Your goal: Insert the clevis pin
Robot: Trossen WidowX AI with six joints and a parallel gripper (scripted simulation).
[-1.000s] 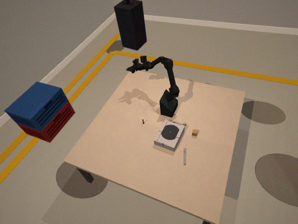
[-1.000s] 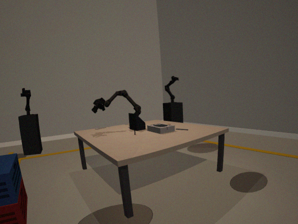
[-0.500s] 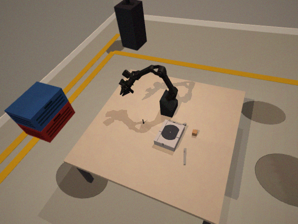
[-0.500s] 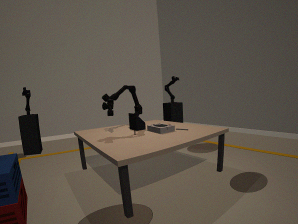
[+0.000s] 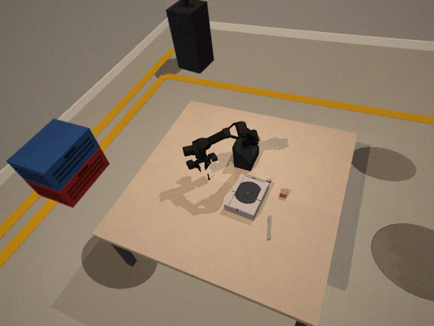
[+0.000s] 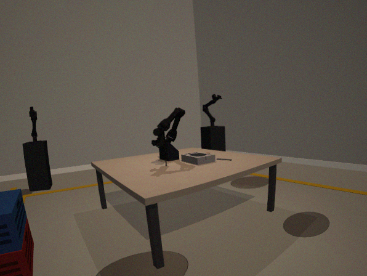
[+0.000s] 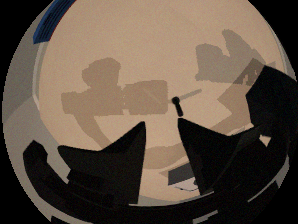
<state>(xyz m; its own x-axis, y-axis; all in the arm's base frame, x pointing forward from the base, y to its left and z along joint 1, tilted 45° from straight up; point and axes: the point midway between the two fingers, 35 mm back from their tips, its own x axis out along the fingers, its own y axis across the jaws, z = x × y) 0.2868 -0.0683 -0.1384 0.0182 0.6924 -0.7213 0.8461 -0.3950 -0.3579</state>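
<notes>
The dark clevis pin (image 5: 208, 177) (image 6: 166, 163) (image 7: 178, 108) stands upright, head down, on the table left of the tray in the top view. My gripper (image 5: 203, 169) (image 7: 161, 124) is partly open with nothing between its fingers. It points down above the table, its tips above and a little left of the pin in the top view; the pin lies beyond the right fingertip in the wrist view. The dark disc (image 5: 242, 196) (image 6: 197, 154) lies flat inside the pale rimmed tray (image 5: 249, 213) (image 6: 189, 159), its small middle hole visible. The tray's own pin hole is not distinguishable.
A grey flat bar (image 5: 269, 229) (image 6: 224, 159) and a small orange block (image 5: 283, 193) lie on the table (image 5: 182, 251) (image 6: 212, 175) right of the tray. A small grey piece (image 5: 269, 180) sits by the tray's far right corner. Blue and red crates stand off the table.
</notes>
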